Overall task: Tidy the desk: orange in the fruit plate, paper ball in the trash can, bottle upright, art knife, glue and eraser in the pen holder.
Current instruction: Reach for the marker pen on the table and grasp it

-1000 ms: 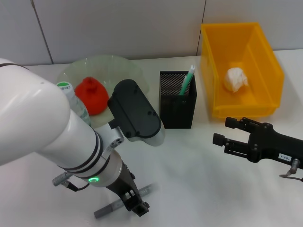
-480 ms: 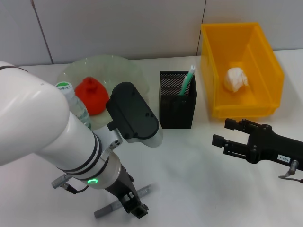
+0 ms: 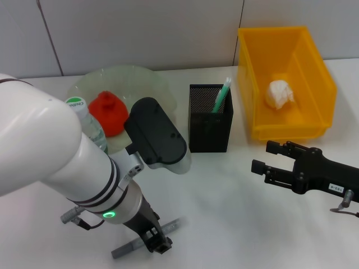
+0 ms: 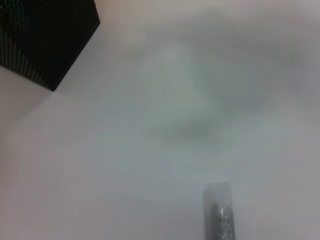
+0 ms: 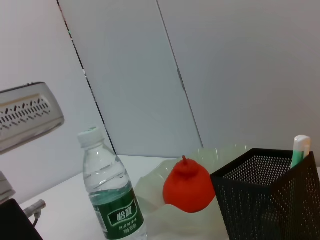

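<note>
Knife first, by my reckoning: the art knife (image 3: 147, 239) lies flat on the desk (image 3: 224, 202) at the near left edge, its long axis running from near-left up toward far-right. My left jaws (image 3: 159, 244) are down right at its middle, straddling or touching it, though I cannot tell whether they are spread or pinched on it; my own arm hides the tips. From my left wrist only one blunt grey end of the knife shows, with a corner of the pen holder (image 4: 42, 37) beyond.

My left arm is plainly the nearer one. My right jaws (image 3: 263, 158) hang open and empty, well apart, near the yellow trash can (image 3: 253, 73).

It looks slim, grey, stick-like, low to the surface; I judge it needs a grip across its width.

Its target, the pen holder, stands far and right of the knife, with a green-capped stick already inside. The orange (image 3: 107, 114) sits in the fruit plate (image 3: 143, 81), the bottle (image 5: 111, 192) stands upright, and the paper ball (image 3: 279, 93) is in the can.
</note>
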Controlling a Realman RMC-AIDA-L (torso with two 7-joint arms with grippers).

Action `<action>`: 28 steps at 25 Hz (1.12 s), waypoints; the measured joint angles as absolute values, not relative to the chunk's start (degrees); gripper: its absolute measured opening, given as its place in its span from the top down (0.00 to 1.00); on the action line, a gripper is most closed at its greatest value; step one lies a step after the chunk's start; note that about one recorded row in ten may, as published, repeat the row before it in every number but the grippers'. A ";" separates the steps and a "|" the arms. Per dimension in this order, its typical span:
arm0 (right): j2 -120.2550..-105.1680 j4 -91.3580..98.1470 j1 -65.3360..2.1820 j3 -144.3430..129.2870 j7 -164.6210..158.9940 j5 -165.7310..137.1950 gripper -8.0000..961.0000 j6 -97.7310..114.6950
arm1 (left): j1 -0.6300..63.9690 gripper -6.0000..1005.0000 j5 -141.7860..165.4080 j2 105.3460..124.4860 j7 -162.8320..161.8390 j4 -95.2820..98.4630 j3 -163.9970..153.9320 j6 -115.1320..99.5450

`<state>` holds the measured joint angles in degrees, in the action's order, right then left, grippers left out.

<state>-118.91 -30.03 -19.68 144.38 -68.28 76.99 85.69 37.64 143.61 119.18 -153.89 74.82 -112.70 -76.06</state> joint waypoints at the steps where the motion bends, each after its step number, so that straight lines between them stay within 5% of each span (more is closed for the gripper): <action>1: -118.91 -30.02 -19.69 144.36 -68.27 76.99 0.20 85.69 | 37.66 0.43 143.52 119.18 -153.90 74.67 -112.64 -76.04; 17: -119.01 -29.53 -19.68 144.25 -68.20 76.99 0.20 85.69 | 37.76 0.47 142.38 119.18 -153.97 73.97 -112.23 -75.93; 20: -119.01 -29.31 -19.69 144.23 -67.97 76.99 0.20 85.69 | 37.74 0.67 142.41 119.18 -153.98 73.90 -112.23 -75.92; 28: -119.01 -28.82 -19.88 144.23 -67.48 76.99 0.20 85.69 | 38.21 0.68 142.38 119.18 -153.99 72.70 -112.23 -75.71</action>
